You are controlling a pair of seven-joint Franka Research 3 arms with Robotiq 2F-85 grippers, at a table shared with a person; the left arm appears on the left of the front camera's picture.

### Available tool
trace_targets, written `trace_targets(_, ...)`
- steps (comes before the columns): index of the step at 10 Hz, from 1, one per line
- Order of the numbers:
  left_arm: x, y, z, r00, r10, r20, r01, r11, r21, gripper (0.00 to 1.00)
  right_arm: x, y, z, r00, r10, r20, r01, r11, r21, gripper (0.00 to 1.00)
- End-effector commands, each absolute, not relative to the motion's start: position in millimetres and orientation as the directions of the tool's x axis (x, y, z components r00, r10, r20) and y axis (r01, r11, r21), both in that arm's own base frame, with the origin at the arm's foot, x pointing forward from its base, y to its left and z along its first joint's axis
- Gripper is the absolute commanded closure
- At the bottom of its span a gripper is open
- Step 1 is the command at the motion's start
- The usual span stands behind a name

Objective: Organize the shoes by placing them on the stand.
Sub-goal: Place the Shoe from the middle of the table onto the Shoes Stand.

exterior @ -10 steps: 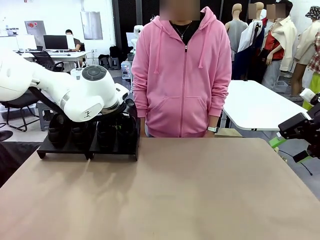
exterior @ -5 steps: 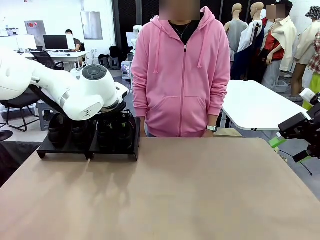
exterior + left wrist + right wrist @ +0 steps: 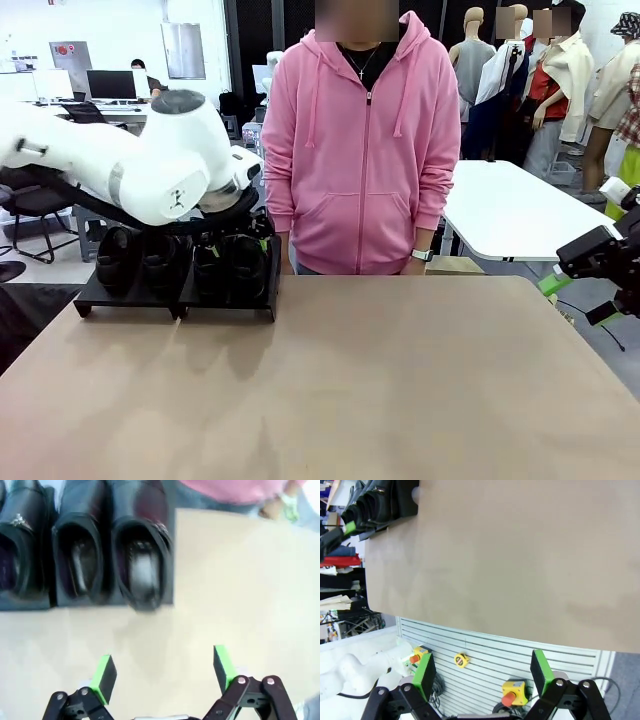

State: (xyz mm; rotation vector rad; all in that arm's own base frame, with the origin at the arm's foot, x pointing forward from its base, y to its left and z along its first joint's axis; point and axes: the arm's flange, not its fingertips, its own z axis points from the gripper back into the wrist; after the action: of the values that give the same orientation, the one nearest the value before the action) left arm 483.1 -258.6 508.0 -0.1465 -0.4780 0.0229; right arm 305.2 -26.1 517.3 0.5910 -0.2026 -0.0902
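No writing can be read anywhere; the table (image 3: 400, 380) is bare tan in the near half. At the right edge the right gripper (image 3: 482, 672) hangs off the table's side, fingers spread, nothing between them. Farther left, the left gripper (image 3: 164, 667) hovers just short of the stand (image 3: 230, 295), fingers spread wide and empty; its arm covers the tops of the shoes (image 3: 235, 265) — four of them, side by side on the stand. Beyond, a person (image 3: 365, 150) in a pink hoodie stands at the far edge.
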Motion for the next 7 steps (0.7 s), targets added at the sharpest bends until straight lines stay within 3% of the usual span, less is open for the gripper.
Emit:
trace_targets(1, 416, -213, 544, 0.944, -0.049, 0.327, 0.129, 0.965, -0.228, 0.00, 307, -28, 519, 0.976, -0.126, 0.177, 0.000, 0.813, 0.582, 0.00)
trace_targets(4, 339, -148, 551, 0.955, -0.185, 0.230, 0.272, 0.854, -0.444, 0.00, 307, -28, 519, 0.976, -0.126, 0.177, 0.000, 0.813, 0.582, 0.00)
trace_targets(7, 297, -29, 511, 0.948, 0.229, 0.220, -0.001, 0.694, -0.720, 0.00, 307, -28, 519, 0.976, -0.126, 0.177, 0.000, 0.813, 0.582, 0.00)
